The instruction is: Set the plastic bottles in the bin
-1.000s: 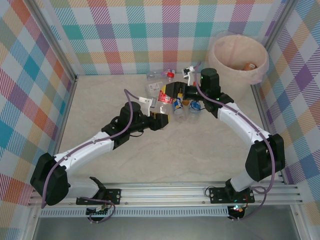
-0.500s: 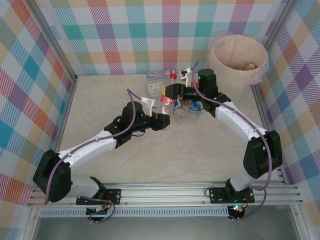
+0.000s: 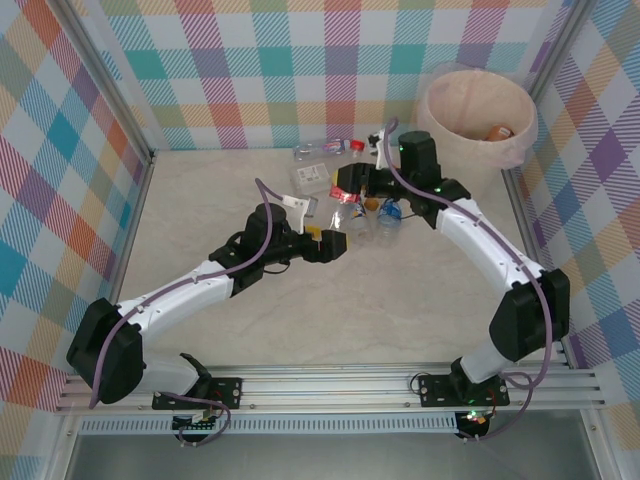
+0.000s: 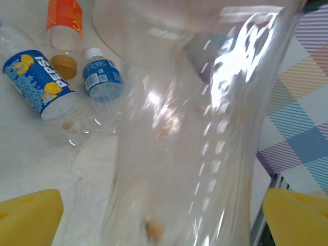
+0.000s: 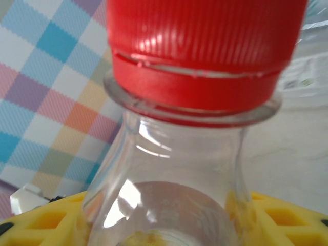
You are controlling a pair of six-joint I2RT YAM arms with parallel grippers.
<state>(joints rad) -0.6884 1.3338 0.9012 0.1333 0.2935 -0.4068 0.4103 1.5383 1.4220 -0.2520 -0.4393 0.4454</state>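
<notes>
Far centre, red-capped bottle [image 5: 205, 51] is clamped at neck by R gripper [image 5: 164, 220], left of bin [image 3: 440, 112]. L gripper [image 4: 164, 215] is spread wide around clear bottle [image 4: 205, 128], ungripped. Slick neck: could be dropped en route.

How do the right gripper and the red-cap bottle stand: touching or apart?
Touching. In the right wrist view the right gripper has a yellow finger against each side of the bottle, with no gap.

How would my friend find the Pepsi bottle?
Find the big cream bin at the far right; bottles lie clustered just left of it. The Pepsi bottle lies on its side beside a small white-capped one, and it alone has a blue label with yellow faces.
</notes>
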